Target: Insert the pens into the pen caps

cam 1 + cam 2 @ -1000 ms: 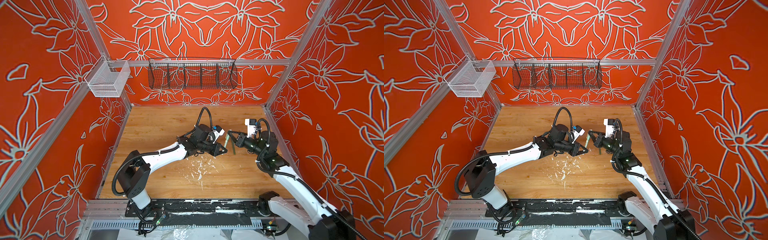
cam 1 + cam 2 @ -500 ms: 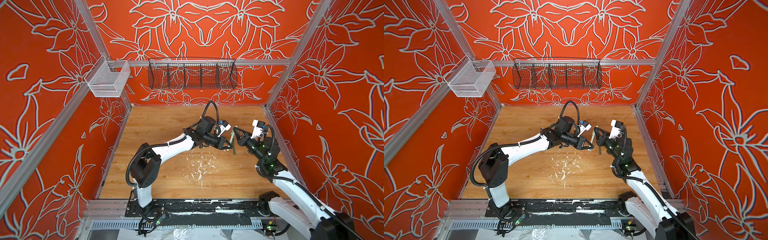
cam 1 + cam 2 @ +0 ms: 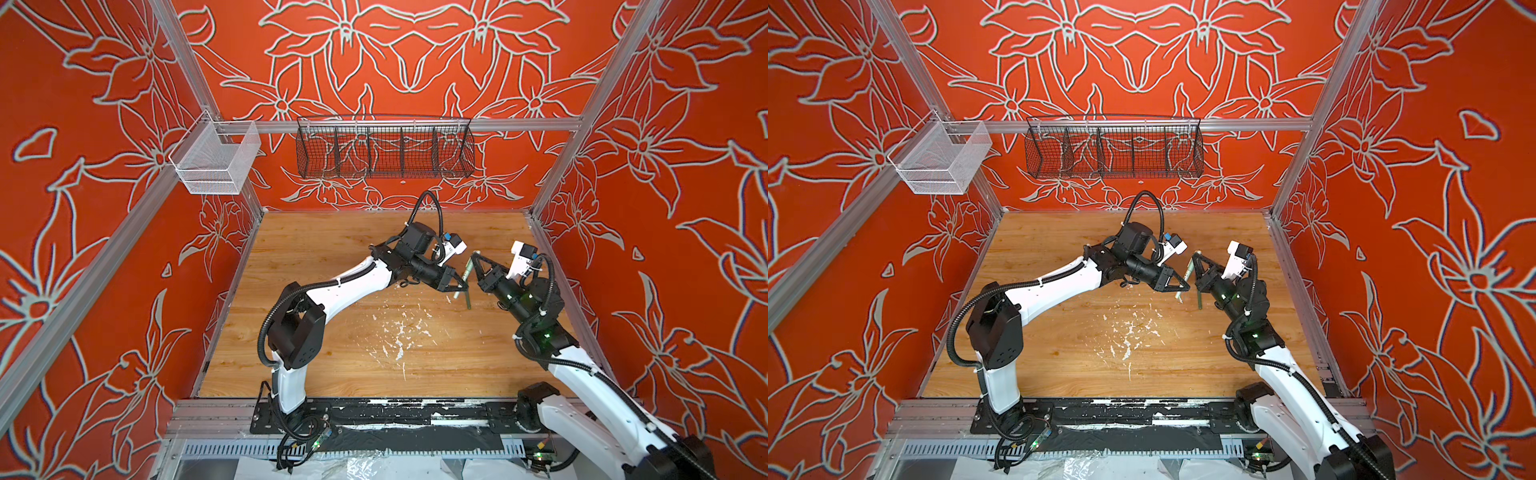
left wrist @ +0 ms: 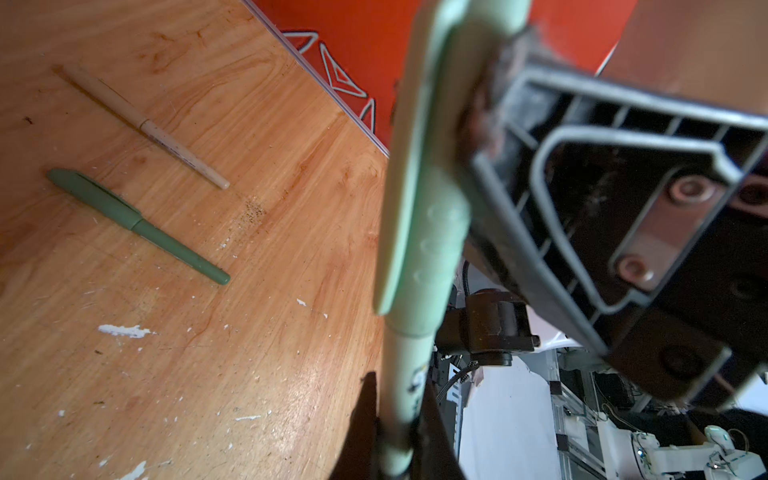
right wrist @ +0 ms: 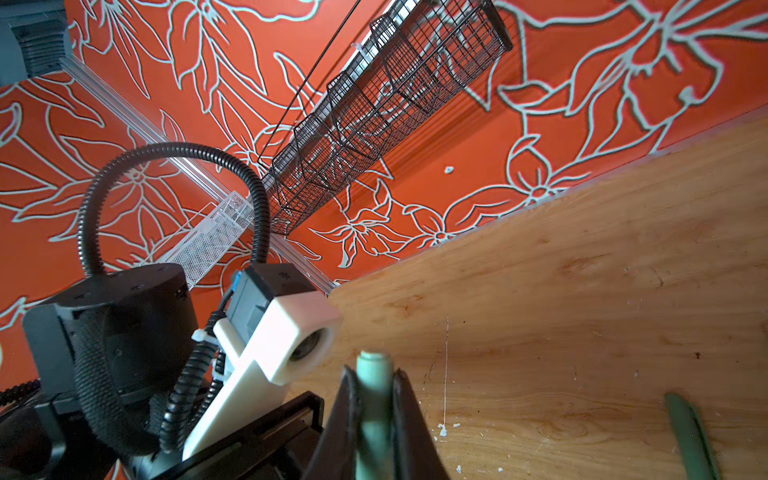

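A pale green pen point(image 3: 467, 272) point(image 3: 1188, 272) hangs above the table between both grippers, its cap point(image 4: 419, 187) seated over its barrel. My left gripper point(image 3: 462, 286) point(image 3: 1185, 286) point(image 4: 397, 386) is shut on the barrel. My right gripper point(image 3: 473, 255) point(image 3: 1195, 256) point(image 5: 374, 374) is shut on the cap end point(image 5: 374, 365). A dark green pen point(image 4: 137, 224) point(image 3: 468, 300) point(image 5: 690, 436) and a tan pen point(image 4: 145, 124) lie side by side on the wood, each with a cap on. The right arm hides the tan pen in both top views.
White paint flecks point(image 3: 399, 332) dot the middle of the wooden table point(image 3: 332, 257). A black wire basket point(image 3: 384, 149) hangs on the back wall and a white mesh bin point(image 3: 216, 162) on the left rail. The right side wall point(image 3: 557, 266) stands close behind the right arm.
Both grippers have shifted to the right and a little toward the back wall, and they now stand closer together. The left arm has stretched out further.
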Tool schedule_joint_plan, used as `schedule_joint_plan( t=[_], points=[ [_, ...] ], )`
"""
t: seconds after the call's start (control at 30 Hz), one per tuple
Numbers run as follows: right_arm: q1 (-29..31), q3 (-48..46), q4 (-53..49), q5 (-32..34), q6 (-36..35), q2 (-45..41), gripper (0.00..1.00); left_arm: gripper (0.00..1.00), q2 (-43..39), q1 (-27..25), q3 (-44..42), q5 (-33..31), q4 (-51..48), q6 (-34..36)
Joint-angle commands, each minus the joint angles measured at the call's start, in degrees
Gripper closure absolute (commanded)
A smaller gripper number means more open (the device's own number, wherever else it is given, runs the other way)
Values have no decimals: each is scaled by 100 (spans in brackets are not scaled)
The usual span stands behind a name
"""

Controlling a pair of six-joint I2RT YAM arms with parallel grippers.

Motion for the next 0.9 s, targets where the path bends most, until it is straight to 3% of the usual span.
schedule_joint_plan(
  t=[0.0, 0.23, 0.37, 0.4, 0.47, 0.57, 0.6, 0.77, 0.87],
  points=[
    [619, -320, -1709, -2076, 75, -69, 100, 100, 63, 908, 735, -1699, 2041, -433],
    [637, 429, -2402, -1259, -328, 150, 100, 100, -74, 909, 314, -1270, 1843, -743],
    [604, 1047, -2589, -1159, -624, 700, 100, 100, -569, 891, -815, -1130, 2128, -915],
    [610, 1226, -2686, -1186, -715, 875, 100, 91, -727, 891, -1093, -1180, 2142, -966],
    [601, 1459, -2787, -1199, -851, 1132, 100, 61, -985, 891, -1562, -1270, 2134, -1068],
    [579, 1682, -2922, -1093, -1021, 1327, 100, 32, -1387, 891, -2114, -1446, 1995, -1065],
    [563, 1748, -2986, -1018, -1105, 1358, 100, 2, -1519, 891, -2264, -1581, 1930, -1059],
    [492, 2126, -3360, -639, -1456, 1532, 100, 3, -2097, 891, -2747, -1955, 1409, -1029],
    [356, 2371, -3741, -542, -1750, 1713, 100, 3, -2702, 891, -3267, -2560, 1094, -940]
  ],
)
